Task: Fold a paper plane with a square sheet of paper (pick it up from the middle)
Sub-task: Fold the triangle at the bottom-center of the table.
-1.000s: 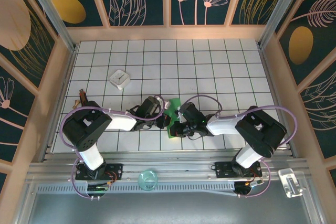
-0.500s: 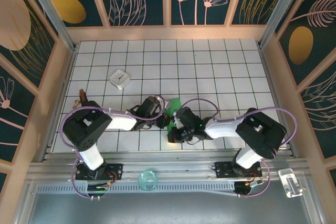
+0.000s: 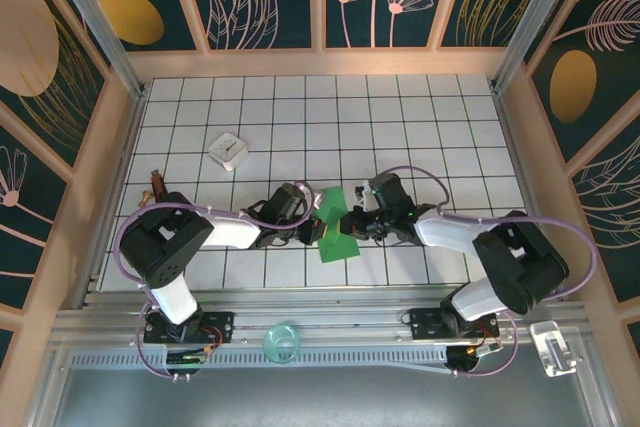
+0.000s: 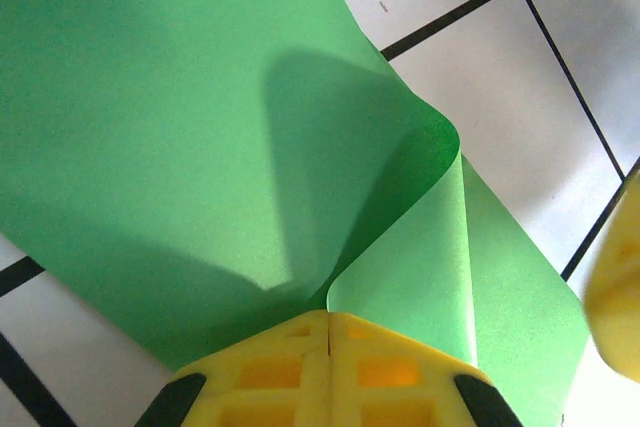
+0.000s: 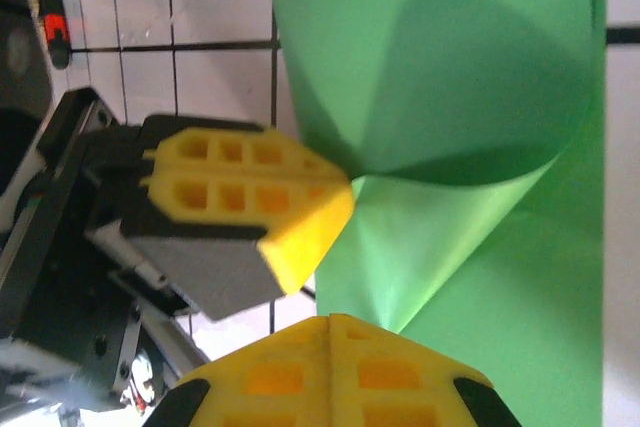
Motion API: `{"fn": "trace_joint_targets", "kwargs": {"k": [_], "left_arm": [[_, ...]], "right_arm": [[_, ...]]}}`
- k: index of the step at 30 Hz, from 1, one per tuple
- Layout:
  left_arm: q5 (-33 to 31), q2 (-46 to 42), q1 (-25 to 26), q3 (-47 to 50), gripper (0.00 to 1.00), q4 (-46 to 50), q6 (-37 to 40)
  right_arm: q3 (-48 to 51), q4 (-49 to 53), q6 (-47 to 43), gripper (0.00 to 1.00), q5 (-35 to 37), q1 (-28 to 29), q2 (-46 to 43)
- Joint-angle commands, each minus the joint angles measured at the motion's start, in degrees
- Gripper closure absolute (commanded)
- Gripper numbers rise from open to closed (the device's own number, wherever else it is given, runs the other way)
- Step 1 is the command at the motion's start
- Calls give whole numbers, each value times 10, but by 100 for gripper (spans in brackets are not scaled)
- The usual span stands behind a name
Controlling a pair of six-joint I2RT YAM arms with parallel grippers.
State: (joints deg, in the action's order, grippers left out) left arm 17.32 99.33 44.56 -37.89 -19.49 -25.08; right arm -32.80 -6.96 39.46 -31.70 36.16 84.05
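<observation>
A table (image 3: 420, 127) of white tiles with dark grid lines carries everything. The bright green square sheet of paper (image 3: 337, 245) lies partly flat on the tiles, just beneath and between the left gripper (image 3: 320, 223) and the right gripper (image 3: 350, 223), with its middle curling up off the surface. A small white square box (image 3: 228, 150) sits on the tiles well beyond the left gripper, out to its left

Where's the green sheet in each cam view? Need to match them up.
Top external: square sheet of paper low centre, between the two arms' tips.
Left wrist: sheet across upper left and centre, its curl pinched by the left gripper at the bottom edge.
Right wrist: sheet upper right, its curl pinched by the left gripper left of centre.
Shared landmark: the white tiled table with black grid lines.
</observation>
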Motion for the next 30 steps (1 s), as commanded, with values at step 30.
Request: {"fn": "trace_joint_targets", "kwargs": {"k": [30], "left_arm": [[-35,-29,-4,-12,92,66,-7]], "right_arm": [[-14,5,-69,100,4,-31,148]]}}
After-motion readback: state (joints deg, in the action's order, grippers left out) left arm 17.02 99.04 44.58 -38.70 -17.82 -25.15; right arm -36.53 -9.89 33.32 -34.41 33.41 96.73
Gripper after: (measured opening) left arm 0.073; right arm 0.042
